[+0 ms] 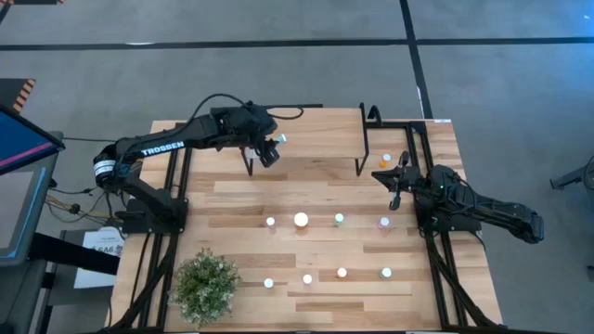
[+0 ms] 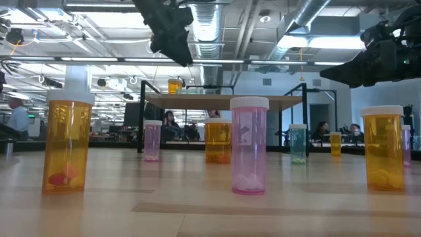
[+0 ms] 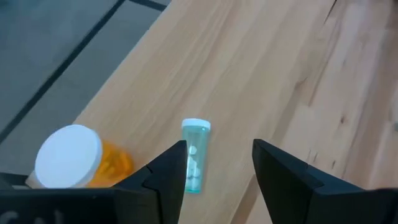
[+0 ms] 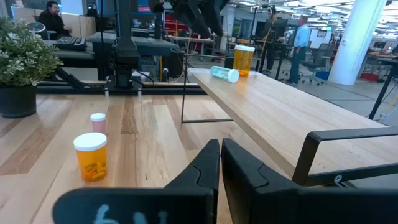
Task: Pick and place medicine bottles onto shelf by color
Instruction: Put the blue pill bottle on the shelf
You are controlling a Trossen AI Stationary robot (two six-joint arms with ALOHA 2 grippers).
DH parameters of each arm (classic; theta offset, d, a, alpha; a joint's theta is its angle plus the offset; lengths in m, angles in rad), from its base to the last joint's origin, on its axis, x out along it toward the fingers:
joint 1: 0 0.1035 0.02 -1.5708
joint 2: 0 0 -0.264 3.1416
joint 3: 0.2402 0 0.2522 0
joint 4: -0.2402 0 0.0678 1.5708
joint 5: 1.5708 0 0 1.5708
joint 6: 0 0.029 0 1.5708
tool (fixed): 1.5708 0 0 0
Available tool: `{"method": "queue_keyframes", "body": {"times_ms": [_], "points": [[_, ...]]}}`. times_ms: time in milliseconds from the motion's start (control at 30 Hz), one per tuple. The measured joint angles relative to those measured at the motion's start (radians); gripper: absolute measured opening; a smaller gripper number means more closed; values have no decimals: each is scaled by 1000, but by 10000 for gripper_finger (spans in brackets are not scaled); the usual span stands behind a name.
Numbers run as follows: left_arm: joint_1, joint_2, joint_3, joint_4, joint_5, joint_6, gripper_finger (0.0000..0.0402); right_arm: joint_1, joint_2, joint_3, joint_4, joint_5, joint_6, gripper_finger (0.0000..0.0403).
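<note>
The shelf (image 4: 273, 106) stands at the table's far side. On its plank top a teal bottle (image 3: 194, 155) lies on its side, also in the right wrist view (image 4: 224, 73). An orange bottle (image 3: 74, 155) stands upright beside it, toward the shelf's left end (image 2: 174, 85). My left gripper (image 3: 217, 146) is open and empty, well above the shelf's left end (image 1: 271, 153), over the teal bottle. My right gripper (image 4: 219, 146) is shut and empty, at the shelf's right end (image 1: 394, 195), pointing along it. Several more bottles stand upright on the table.
Two rows of bottles stand on the table nearer than the shelf, among them a large orange one (image 1: 301, 220), a teal one (image 1: 339, 219) and a pink one (image 1: 384, 222). A small orange bottle (image 1: 386, 160) stands right of the shelf. A potted plant (image 1: 206, 286) stands near left.
</note>
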State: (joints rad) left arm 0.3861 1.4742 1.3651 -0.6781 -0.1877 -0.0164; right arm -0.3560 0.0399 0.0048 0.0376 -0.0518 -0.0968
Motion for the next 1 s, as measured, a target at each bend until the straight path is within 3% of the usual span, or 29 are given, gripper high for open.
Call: {"method": "queue_keyframes", "body": {"times_ms": [233, 400, 600, 1000], "points": [[12, 85, 8, 18, 27, 32, 172, 0, 0, 0, 0, 0, 0, 43], [13, 166, 38, 18, -35, 62, 172, 0, 0, 0, 0, 0, 0, 43], [13, 182, 58, 17, -90, 62, 172, 0, 0, 0, 0, 0, 0, 43], [20, 240, 53, -3, -89, 57, 172, 0, 0, 0, 0, 0, 0, 43]]}}
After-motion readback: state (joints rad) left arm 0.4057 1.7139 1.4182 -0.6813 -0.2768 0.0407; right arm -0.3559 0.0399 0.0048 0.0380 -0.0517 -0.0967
